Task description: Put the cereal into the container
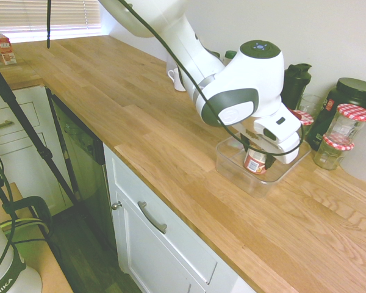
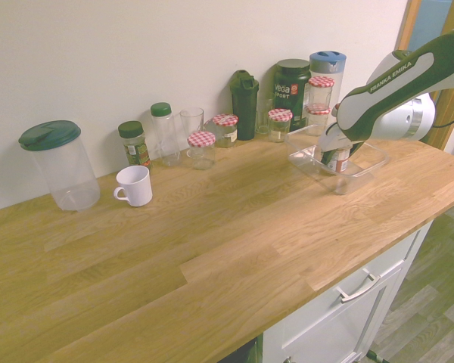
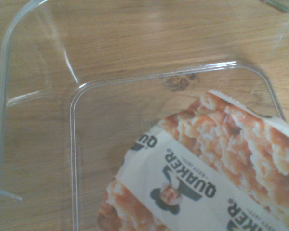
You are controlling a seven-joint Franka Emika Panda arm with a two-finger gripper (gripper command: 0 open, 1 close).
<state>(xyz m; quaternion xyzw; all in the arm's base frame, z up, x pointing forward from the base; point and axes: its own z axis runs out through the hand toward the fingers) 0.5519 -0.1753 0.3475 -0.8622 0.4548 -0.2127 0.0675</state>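
Over the far end of the wooden counter (image 1: 171, 140), the white arm reaches down into the container (image 1: 232, 163), a clear shallow plastic tub with rounded corners. Its claw (image 1: 255, 154) is pinched on the cereal (image 1: 254, 162), a small cup with a red and white label, and holds it inside the tub's walls; whether the cup's base touches the tub floor cannot be told from either outside view. Close up, the wrist view shows the cup's pale lid with the Quaker print and a photo of oats (image 3: 207, 178), lying over one rounded inner corner of the container (image 3: 72, 120), with wood grain showing through the clear floor. Just behind the tub, along the wall, stand glass jars with red-and-white checkered lids (image 1: 352, 122), a black tub with a dark lid (image 1: 344, 101) and a dark shaker bottle (image 1: 296, 82). Further along the counter, well apart from the tub, a white mug (image 2: 134, 185) sits near a clear pitcher with a green lid (image 2: 59, 165).
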